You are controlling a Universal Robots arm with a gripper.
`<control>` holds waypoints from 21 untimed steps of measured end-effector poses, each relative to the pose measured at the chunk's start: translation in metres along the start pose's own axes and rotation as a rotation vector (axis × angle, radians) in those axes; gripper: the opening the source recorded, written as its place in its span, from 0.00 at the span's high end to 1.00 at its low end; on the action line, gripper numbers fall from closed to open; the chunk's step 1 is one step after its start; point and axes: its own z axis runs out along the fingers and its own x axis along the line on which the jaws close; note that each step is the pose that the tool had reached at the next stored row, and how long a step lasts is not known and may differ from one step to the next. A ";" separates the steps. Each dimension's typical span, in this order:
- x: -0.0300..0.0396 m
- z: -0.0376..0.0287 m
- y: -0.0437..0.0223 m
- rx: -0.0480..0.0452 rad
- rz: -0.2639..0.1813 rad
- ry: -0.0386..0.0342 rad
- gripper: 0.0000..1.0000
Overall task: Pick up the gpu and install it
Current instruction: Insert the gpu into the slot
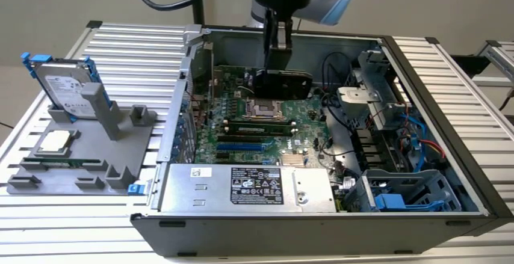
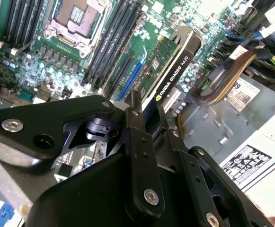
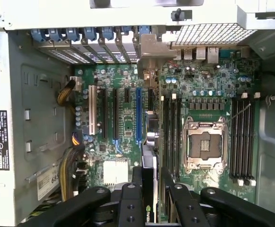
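My gripper (image 1: 277, 64) reaches down into the open computer case (image 1: 437, 104) and is shut on the gpu (image 1: 283, 83), which shows its black shroud in the exterior view. It hangs above the green motherboard (image 1: 241, 135), near the CPU socket (image 1: 263, 109). In the second wrist view the gpu (image 2: 174, 64) extends away from the gripper (image 2: 149, 116), with its green board face and black edge visible. The first wrist view shows the gpu (image 3: 149, 158) edge-on in the gripper (image 3: 150, 178), between the long blue slot (image 3: 138, 113) and the memory slots (image 3: 171, 132).
A grey fixture (image 1: 88, 150) at the exterior view's left holds a silver hard drive with blue rails (image 1: 64, 86), a processor (image 1: 58, 142) and a memory stick (image 1: 56, 162). Inside the case are the power supply (image 1: 249, 189), cable bundles (image 1: 418, 135) and a drive cage (image 1: 405, 195).
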 end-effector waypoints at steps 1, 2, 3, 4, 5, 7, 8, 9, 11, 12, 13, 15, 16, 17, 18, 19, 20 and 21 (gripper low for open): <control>-0.0011 0.0004 0.0000 0.0000 0.000 0.0001 1.00; -0.0022 0.0008 0.0001 0.0000 0.000 0.0001 1.00; -0.0033 0.0013 0.0001 0.0001 0.000 0.0000 1.00; -0.0044 0.0016 0.0001 0.0000 0.000 0.0002 1.00; -0.0055 0.0020 0.0002 0.0000 0.000 0.0004 1.00; -0.0075 0.0028 0.0003 0.0000 0.000 0.0006 1.00; -0.0084 0.0032 0.0003 0.0001 0.000 0.0008 1.00; -0.0094 0.0035 0.0003 0.0001 0.000 0.0011 1.00; -0.0111 0.0042 0.0004 0.0001 0.000 0.0020 1.00; -0.0120 0.0045 0.0004 0.0001 0.000 0.0024 1.00; -0.0129 0.0049 0.0004 0.0001 0.000 0.0028 1.00; -0.0145 0.0057 0.0005 0.0001 0.000 0.0040 1.00; -0.0152 0.0060 0.0005 0.0002 0.000 0.0047 1.00; -0.0160 0.0064 0.0005 0.0002 0.000 0.0054 1.00; -0.0167 0.0068 0.0005 0.0002 0.000 0.0061 1.00; -0.0174 0.0072 0.0005 0.0002 0.000 0.0068 1.00; -0.0181 0.0075 0.0006 0.0002 0.000 0.0075 1.00; -0.0188 0.0079 0.0006 0.0003 0.000 0.0083 1.00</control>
